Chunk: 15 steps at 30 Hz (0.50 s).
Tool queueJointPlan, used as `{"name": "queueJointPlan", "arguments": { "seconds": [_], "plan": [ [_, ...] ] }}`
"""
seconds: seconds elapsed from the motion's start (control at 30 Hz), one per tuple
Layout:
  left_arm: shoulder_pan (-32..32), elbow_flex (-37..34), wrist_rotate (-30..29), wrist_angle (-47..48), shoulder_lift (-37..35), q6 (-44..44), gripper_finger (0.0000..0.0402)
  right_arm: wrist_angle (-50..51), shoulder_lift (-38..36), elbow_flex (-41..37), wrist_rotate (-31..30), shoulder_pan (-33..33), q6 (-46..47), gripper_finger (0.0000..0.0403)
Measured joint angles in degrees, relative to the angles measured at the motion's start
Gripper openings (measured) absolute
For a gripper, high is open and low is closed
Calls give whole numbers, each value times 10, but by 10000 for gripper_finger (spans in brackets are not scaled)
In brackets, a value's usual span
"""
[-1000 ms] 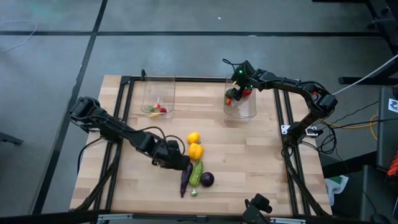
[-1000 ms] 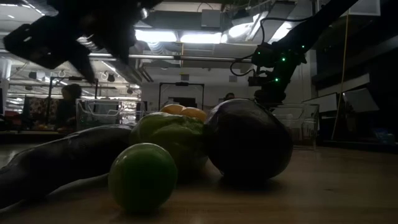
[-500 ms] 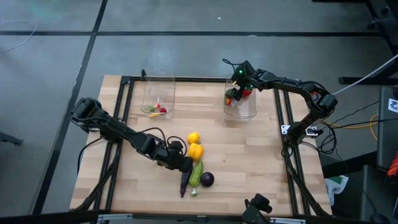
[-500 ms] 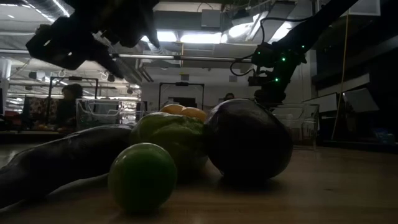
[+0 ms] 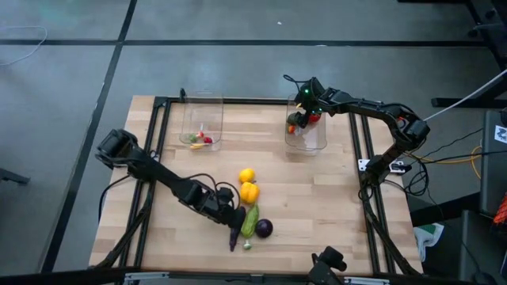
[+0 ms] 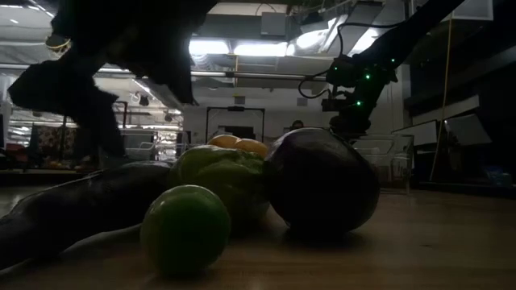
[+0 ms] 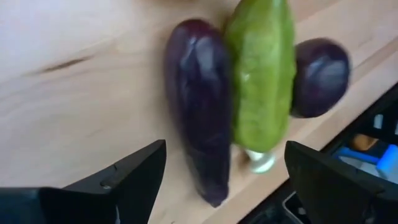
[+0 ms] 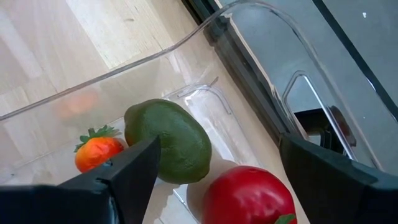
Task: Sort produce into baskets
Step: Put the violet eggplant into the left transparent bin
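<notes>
A dark purple eggplant [image 7: 198, 106] lies on the wooden table beside a green cucumber [image 7: 261, 74] and a purple round piece [image 7: 320, 76]. My left gripper [image 7: 224, 180] hangs open just above the eggplant [image 5: 236, 229], one finger on either side of eggplant and cucumber, touching neither. A yellow pepper [image 5: 249, 192], a lemon [image 5: 246, 175] and a small green ball [image 6: 184, 228] lie close by. My right gripper [image 8: 217, 180] waits open over the right basket [image 5: 306, 131], which holds an avocado [image 8: 168, 140], a tomato [image 8: 249, 196] and a small orange-red piece [image 8: 96, 152].
The left basket [image 5: 202, 119] stands at the table's far side with a few tiny pieces [image 5: 202, 139] in it. Black frame rails [image 5: 150, 158] run along both table sides. Bare wood lies between the baskets and the produce cluster.
My left gripper has come down and moved toward the table's near right, onto the eggplant's far end, rolling a little and opening wider on the way. The produce has stayed where it was.
</notes>
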State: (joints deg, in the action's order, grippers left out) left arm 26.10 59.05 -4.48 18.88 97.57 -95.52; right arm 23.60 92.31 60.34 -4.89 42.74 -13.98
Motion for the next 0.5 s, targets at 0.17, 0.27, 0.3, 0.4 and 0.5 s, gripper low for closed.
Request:
{"name": "queueJointPlan", "arguments": {
  "seconds": [0.17, 0.27, 0.3, 0.4, 0.5],
  "plan": [
    [4, 0, 0, -11, 24, -5, 320, 1, 0, 0, 0, 0, 0, 325],
    [4, 0, 0, -16, 32, -5, 320, 1, 0, 0, 0, 0, 0, 325],
    [4, 0, 0, -17, 35, -5, 320, 0, 0, 0, 0, 0, 0, 325],
    [4, 0, 0, -18, 47, -6, 320, 0, 0, 0, 0, 0, 0, 325],
    [4, 0, -1, -25, 58, -16, 320, 0, 0, 0, 0, 0, 0, 325]
  ]
}}
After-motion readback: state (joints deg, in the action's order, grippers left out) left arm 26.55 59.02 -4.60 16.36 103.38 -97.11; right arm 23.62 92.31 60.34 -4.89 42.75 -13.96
